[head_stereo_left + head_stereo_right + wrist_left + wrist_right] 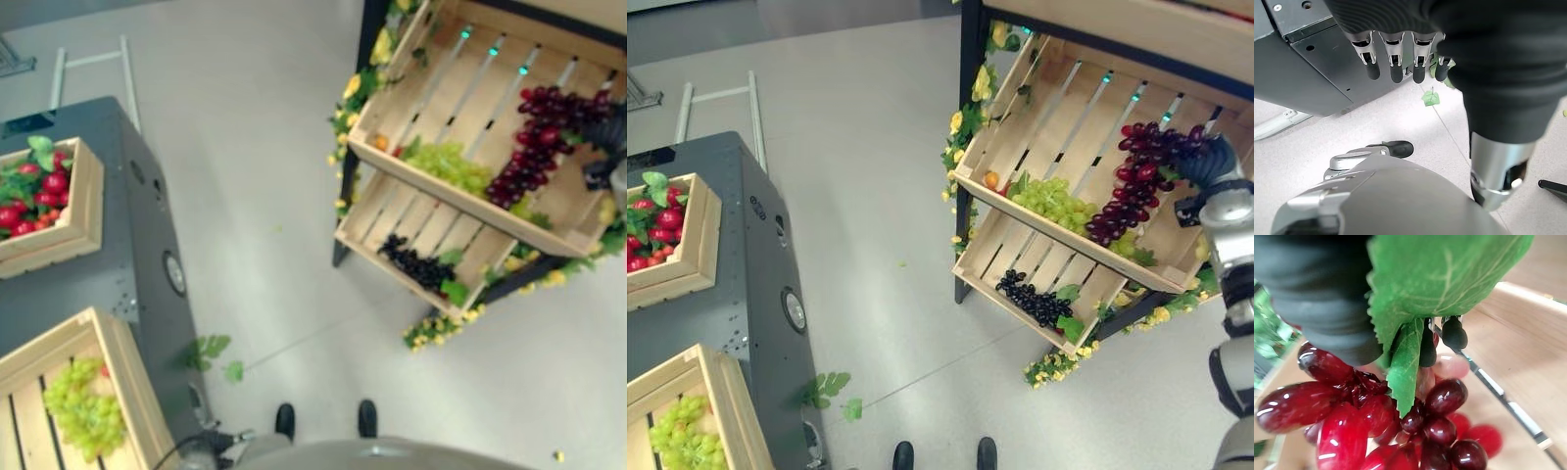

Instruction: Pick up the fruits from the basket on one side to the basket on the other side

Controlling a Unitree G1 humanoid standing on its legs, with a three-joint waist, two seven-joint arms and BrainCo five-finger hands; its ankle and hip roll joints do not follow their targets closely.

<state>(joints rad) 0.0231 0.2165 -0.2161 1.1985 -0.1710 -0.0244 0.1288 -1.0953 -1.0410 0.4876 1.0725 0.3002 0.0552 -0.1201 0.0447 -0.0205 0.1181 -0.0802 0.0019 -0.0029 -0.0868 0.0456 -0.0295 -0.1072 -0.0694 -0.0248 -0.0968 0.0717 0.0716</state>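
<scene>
A bunch of red grapes (1141, 181) hangs from my right hand over the upper wooden crate (1019, 108) of the rack on the right. My right hand (1215, 162) is at the bunch's far end, holding it. In the right wrist view the red grapes (1352, 416) hang just past the hand, and a green leaf (1440, 279) covers most of it. Green grapes (1053, 201) and a small orange fruit (991, 180) lie in the same crate. Black grapes (1034, 299) lie in the lower crate (1004, 245). My left hand (1392, 61) hangs open beside the grey cabinet (1312, 73), holding nothing.
On the grey cabinet (137, 264) at the left stand two wooden crates: one with red fruits (39, 191) and one with green grapes (83, 406). Loose leaves (206, 352) lie on the floor by the cabinet. Yellow flowers (446, 328) trim the rack's edges.
</scene>
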